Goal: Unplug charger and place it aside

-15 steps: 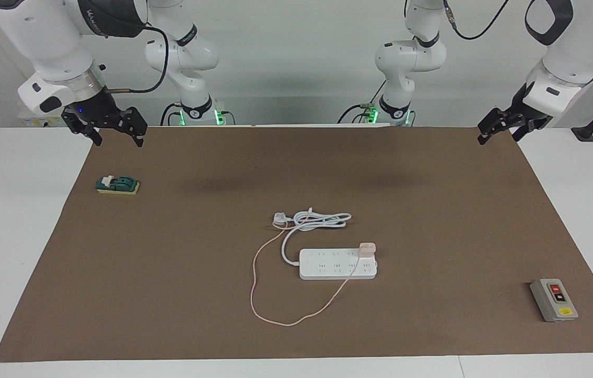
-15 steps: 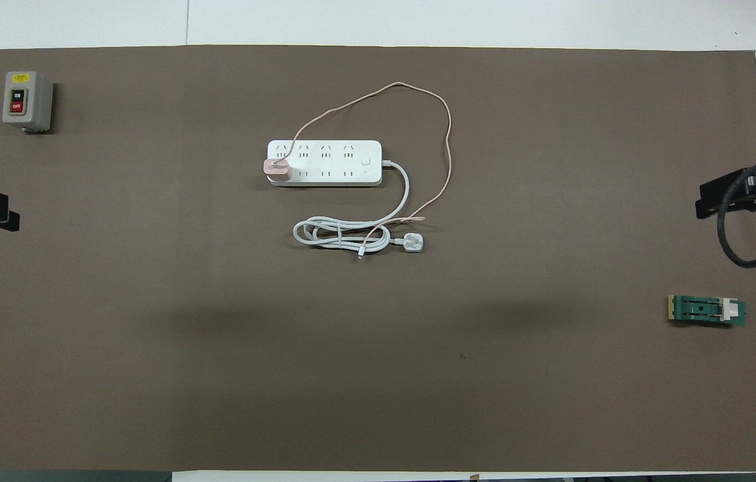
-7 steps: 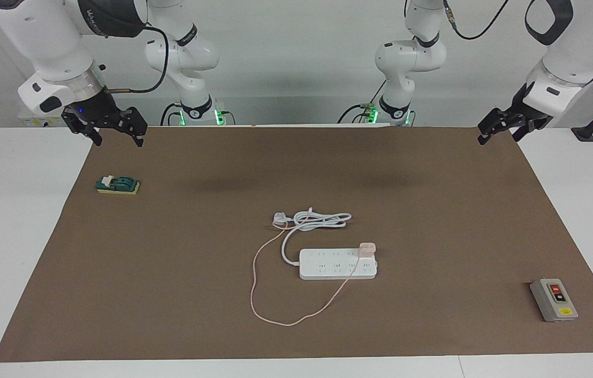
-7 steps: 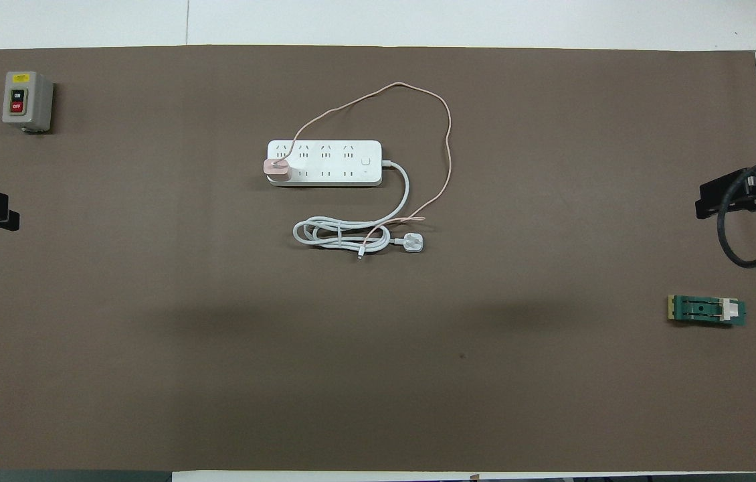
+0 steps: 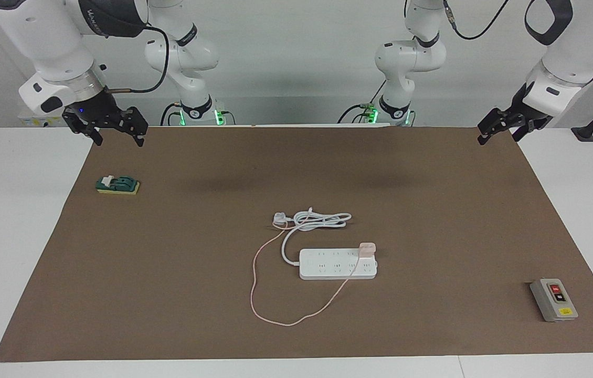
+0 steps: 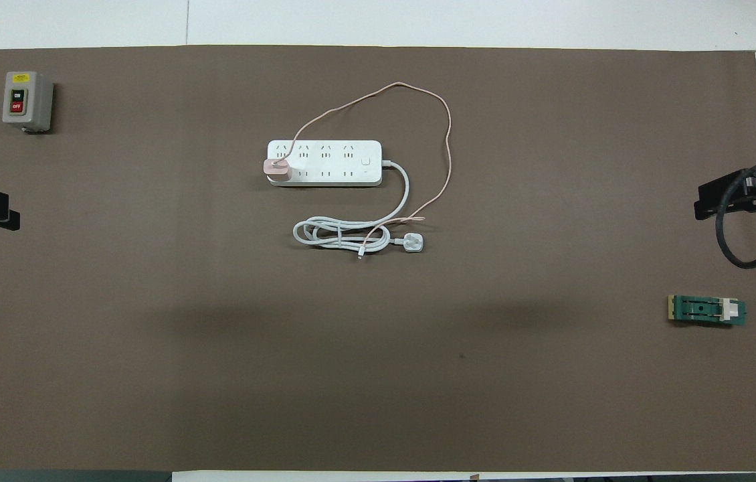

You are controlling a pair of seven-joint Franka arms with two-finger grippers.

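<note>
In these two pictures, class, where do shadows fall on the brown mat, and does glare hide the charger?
Facing view: two soft dark patches on the brown mat, nearer the robots than the power strip. Overhead view: the same patches show low in the picture; no glare hides the pink charger, plugged in at the strip's end.

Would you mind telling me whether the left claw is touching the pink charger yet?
Apart: the facing view shows the left claw raised at the mat's corner, the charger plugged in mid-mat.
</note>
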